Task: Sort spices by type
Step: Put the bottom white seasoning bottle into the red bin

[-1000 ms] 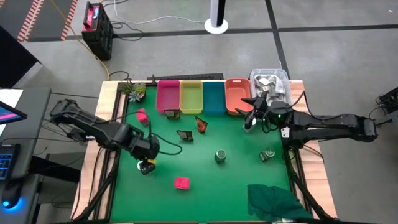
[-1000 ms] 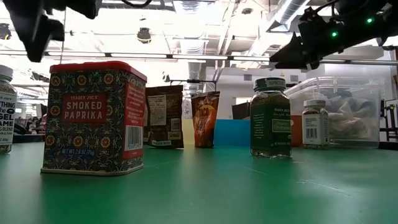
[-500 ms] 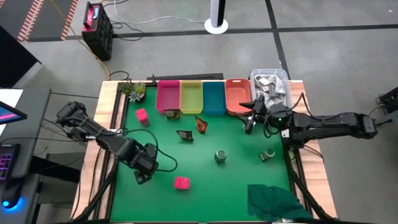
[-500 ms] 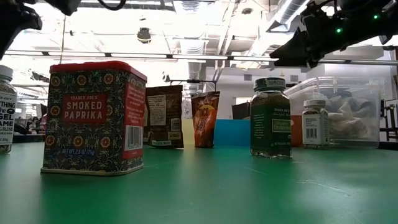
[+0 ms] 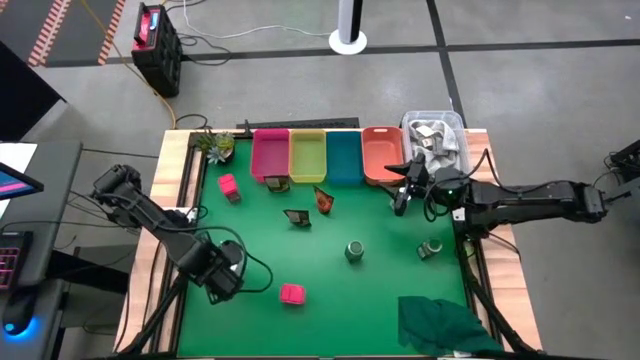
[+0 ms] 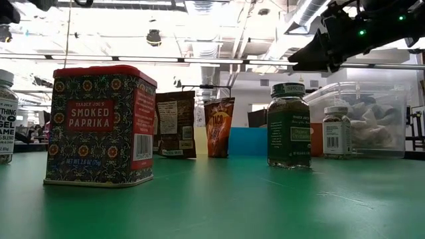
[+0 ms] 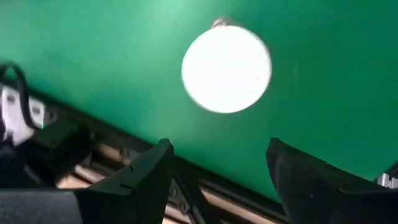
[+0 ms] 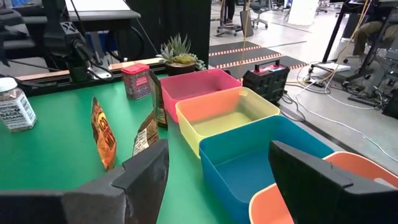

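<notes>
High view: the left gripper (image 5: 222, 283) has drawn back toward the table's near-left edge, away from where it hovered a second ago. Its fingers (image 7: 140, 180) are spread and hold nothing; a white-capped jar (image 7: 226, 69) stands on the mat just ahead of them. The pink box (image 5: 291, 293) sits just to its right. The right gripper (image 5: 401, 197) has barely shifted, hanging by the orange bin (image 5: 379, 155), fingers apart, empty.

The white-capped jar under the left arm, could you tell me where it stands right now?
In the left wrist view the white-capped jar stands on the green mat just beyond the open left tool, near the table's left front edge; the arm hides it in the high view.
</notes>
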Controlling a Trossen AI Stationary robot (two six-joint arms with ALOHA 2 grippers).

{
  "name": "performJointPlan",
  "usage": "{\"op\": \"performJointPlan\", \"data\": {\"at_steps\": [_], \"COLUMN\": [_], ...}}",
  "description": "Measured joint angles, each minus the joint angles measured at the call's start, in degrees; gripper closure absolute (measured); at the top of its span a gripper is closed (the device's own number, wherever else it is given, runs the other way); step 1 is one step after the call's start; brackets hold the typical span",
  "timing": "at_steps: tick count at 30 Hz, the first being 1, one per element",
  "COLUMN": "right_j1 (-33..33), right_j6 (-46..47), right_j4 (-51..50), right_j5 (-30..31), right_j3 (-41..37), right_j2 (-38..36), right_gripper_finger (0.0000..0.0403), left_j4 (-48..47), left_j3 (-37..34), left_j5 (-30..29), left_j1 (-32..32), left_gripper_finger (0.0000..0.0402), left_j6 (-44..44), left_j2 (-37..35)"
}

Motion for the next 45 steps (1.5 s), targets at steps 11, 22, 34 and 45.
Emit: {"op": "performJointPlan", "data": {"at_steps": [11,22,34,45], "right_j1": [0.00,0.00,-0.01,0.00], "right_j6": [0.42,0.48,0.46,0.46], "right_j4": [0.12,0.32,-0.47,-0.54], "right_j5": [0.04,0.11,0.11,0.11], "right_j3": [0.00,0.00,-0.02,-0.02], "right_j2": [0.00,0.00,0.00,0.00], "right_gripper_finger": [0.0102,0.0102,0.0102,0.0102], "left_j4": [4.05,8.57,13.76,13.60], "left_j3": [-5.49,-5.51,-5.51,-5.51], "left_j5": [-3.21,-5.29,-7.01,-4.39], "left_j1": [1.36,4.05,6.32,6.32], "left_gripper_finger": [0.0156,0.0156,0.0156,0.0170], "left_j6": [9.78,25.74,27.84,24.71], "left_j2": [0.00,0.00,0.00,0.00]}}
